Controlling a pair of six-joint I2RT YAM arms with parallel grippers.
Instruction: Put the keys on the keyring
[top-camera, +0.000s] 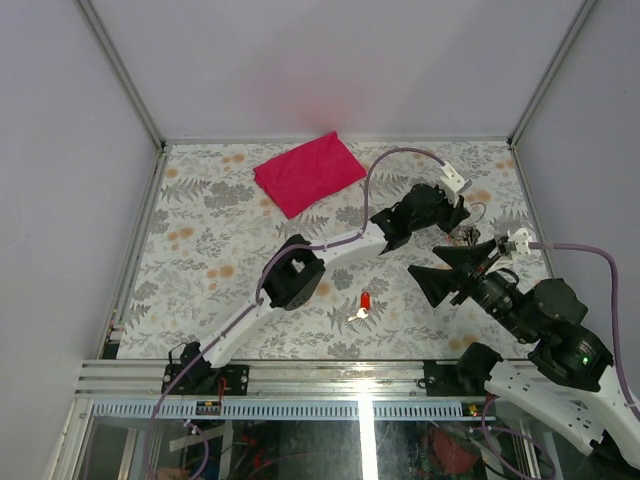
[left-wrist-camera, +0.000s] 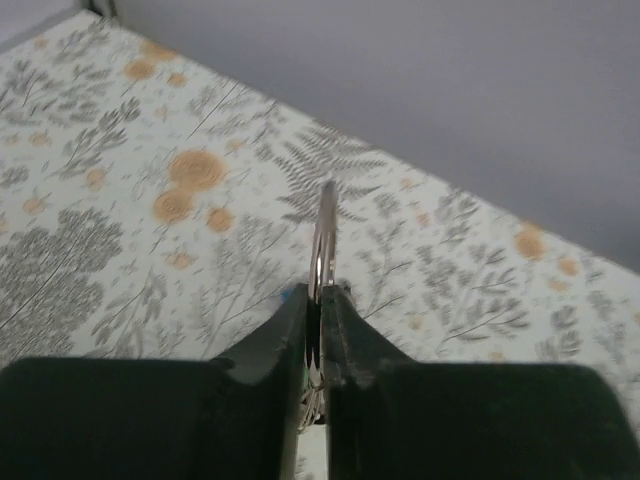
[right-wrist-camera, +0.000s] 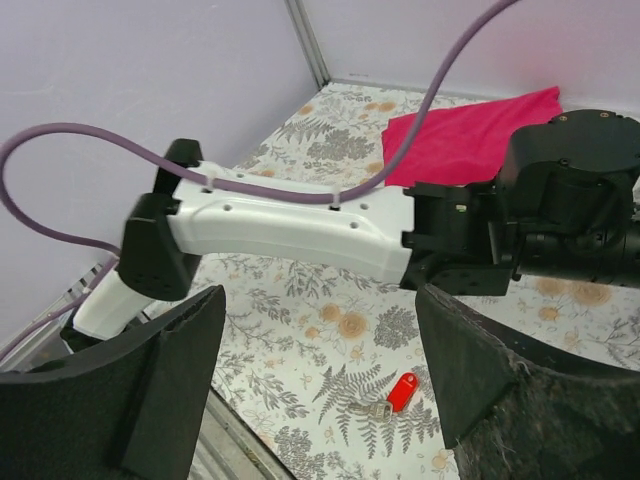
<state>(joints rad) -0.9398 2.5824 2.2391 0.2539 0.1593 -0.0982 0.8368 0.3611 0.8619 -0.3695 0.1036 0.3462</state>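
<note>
My left gripper (left-wrist-camera: 320, 295) is shut on the thin silver keyring (left-wrist-camera: 322, 235), which stands edge-on between the jaws; in the top view the gripper (top-camera: 462, 218) is at the right back of the table, with the ring's bunch (top-camera: 466, 237) just below it. A speck of blue shows by the left fingertip; the blue key is otherwise hidden. The red-headed key (top-camera: 363, 303) lies on the floral table near the front middle and shows in the right wrist view (right-wrist-camera: 392, 398). My right gripper (right-wrist-camera: 320, 375) is open and empty, above and right of the red key (top-camera: 428, 280).
A folded magenta cloth (top-camera: 309, 172) lies at the back middle, also in the right wrist view (right-wrist-camera: 455, 140). The left arm (top-camera: 300, 272) stretches diagonally across the table. Walls close the sides and back; a metal rail (top-camera: 300, 375) runs along the front edge.
</note>
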